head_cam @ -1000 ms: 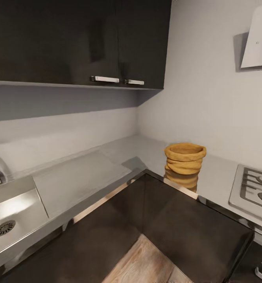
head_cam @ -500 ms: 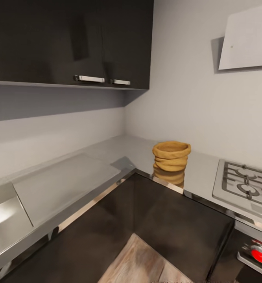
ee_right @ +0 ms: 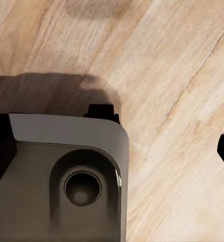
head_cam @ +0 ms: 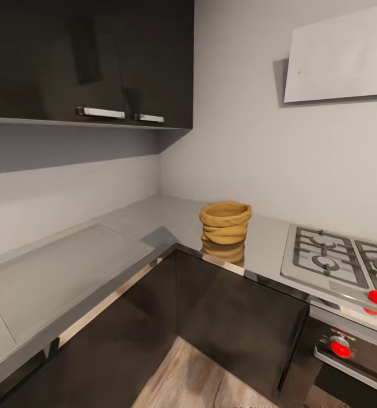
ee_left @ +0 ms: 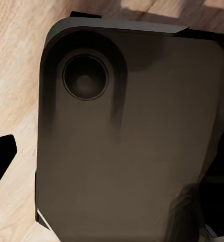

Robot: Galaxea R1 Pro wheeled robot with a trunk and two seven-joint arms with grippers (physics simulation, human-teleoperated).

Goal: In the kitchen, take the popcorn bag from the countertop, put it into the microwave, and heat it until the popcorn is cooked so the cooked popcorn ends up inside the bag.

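**Popcorn bag on corner tabletop; arms lowered over the base**

1. On the head view I see the popcorn bag (head_cam: 225, 222) standing upright on the tabletop (head_cam: 171, 218), in the right-hand run of the L-shaped corner, close to the front edge. Its rolled rim is wrinkled and its mouth faces up; from this angle I cannot see its contents. Its reflection shows on the polished surface directly below it.

2. To the right of the bag, near but apart from it, lies the gas hob (head_cam: 330, 262) with grey grates. One red knob sits at its front, and another red knob is on the dark panel below.

3. Dark cabinet fronts (head_cam: 234, 317) run under the tabletop on both sides of the corner, with wood floor (head_cam: 200, 377) at their foot.

4. The left run of the tabletop carries a flat drainboard panel (head_cam: 64, 272). Above it hang dark wall cabinets (head_cam: 98, 62) with two pale handles (head_cam: 101, 112). A pale hood (head_cam: 341, 59) is mounted on the right wall above the hob.

5. The left wrist view looks down on the dark robot base (ee_left: 127, 141) with a round recess, wood floor beside it. The right wrist view shows another corner of that base (ee_right: 66, 176) over the floor. A dark tip cuts the edge of each wrist picture; I cannot tell whether the left claw or the right claw is open or closed.
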